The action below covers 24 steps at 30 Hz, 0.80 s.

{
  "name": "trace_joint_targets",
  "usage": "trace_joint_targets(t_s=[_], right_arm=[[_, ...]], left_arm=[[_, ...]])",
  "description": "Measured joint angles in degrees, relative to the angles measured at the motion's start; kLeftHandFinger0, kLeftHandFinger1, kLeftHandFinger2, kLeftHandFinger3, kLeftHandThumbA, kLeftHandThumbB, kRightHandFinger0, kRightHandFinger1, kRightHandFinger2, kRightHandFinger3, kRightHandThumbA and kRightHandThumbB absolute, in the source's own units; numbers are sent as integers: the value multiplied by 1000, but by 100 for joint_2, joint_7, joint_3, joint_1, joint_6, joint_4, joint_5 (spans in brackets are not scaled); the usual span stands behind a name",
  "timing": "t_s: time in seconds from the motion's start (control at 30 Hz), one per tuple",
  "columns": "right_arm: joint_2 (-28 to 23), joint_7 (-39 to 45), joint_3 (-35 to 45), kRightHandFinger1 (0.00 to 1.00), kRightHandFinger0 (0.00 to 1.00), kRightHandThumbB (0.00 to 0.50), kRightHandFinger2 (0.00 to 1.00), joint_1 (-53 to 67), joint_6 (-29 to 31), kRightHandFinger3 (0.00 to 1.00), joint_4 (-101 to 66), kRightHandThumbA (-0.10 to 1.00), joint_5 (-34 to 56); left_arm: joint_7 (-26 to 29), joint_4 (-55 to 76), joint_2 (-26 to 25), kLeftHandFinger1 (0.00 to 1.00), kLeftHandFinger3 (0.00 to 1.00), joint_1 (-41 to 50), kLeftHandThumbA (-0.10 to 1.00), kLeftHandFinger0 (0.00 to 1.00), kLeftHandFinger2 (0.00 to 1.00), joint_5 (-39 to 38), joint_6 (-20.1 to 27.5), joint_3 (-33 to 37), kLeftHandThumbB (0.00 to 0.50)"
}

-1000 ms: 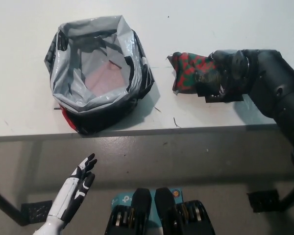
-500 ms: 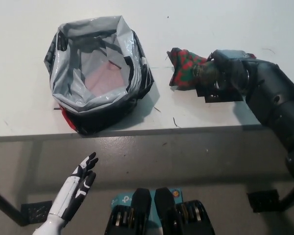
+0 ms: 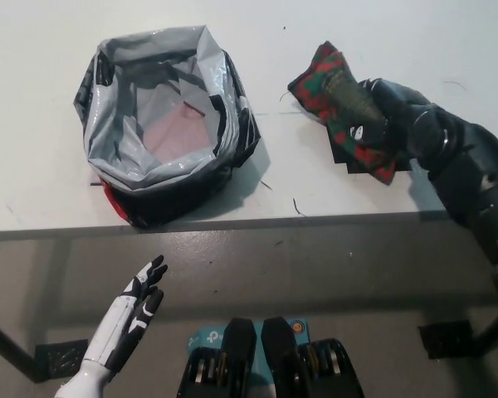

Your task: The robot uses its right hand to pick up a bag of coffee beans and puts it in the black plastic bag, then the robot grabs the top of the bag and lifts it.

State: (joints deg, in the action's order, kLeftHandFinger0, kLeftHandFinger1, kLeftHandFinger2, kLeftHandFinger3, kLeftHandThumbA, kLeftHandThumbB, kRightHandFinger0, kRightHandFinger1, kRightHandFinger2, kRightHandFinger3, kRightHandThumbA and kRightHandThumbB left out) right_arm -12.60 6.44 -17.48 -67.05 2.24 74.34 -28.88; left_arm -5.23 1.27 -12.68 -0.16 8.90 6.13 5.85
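Near the table's (image 3: pixel 33 191) right edge, our right hand (image 3: pixel 373 120) grips the coffee bag (image 3: pixel 328 87) around its middle; it looks soft and slumping. Left hand (image 3: pixel 133 319) hangs open below the front edge.

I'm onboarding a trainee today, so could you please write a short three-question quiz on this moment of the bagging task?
1. True or false: the coffee bean bag already lies inside the black plastic bag.
2. Which hand holds the coffee bean bag? A) the white left hand B) the black right hand C) neither
3. Fill in: the left hand rests below the table edge with its fingers ____.

Key
1. False: it is held above the table, to the right of the open plastic bag.
2. B
3. apart; the hand is open and holds nothing.
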Motion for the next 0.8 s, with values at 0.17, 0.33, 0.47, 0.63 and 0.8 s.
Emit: trace_joint_targets(t_s=[0.17, 0.33, 0.47, 0.63, 0.8], right_arm=[[9, 317, 678, 466, 50, 180, 814, -5, -162, 824, 37, -100, 470], [46, 647, 1604, 408, 0, 159, 771, 2, -506, 770, 75, -100, 1045], [87, 787, 2133, 388, 0, 164, 808, 40, -700, 773, 144, -100, 1384], [166, 917, 2948, 322, 0, 165, 822, 121, -1015, 616, 187, -100, 1887], [251, 1013, 3520, 362, 0, 174, 868, 155, -1268, 687, 169, -100, 2343]], left_arm=[[-4, -1, 0, 1000, 1000, -26, 1000, 1000, 1000, 2, 0, 0, 262], [-13, -1, 1, 1000, 1000, -39, 1000, 1000, 1000, 2, -5, 0, 253], [-16, -2, 1, 1000, 1000, -39, 1000, 1000, 1000, 1, -9, 0, 255], [-17, -3, 0, 1000, 1000, -45, 1000, 1000, 1000, 1, -13, -1, 254], [-25, -3, -6, 1000, 1000, -56, 1000, 1000, 1000, 0, -12, -2, 259]])
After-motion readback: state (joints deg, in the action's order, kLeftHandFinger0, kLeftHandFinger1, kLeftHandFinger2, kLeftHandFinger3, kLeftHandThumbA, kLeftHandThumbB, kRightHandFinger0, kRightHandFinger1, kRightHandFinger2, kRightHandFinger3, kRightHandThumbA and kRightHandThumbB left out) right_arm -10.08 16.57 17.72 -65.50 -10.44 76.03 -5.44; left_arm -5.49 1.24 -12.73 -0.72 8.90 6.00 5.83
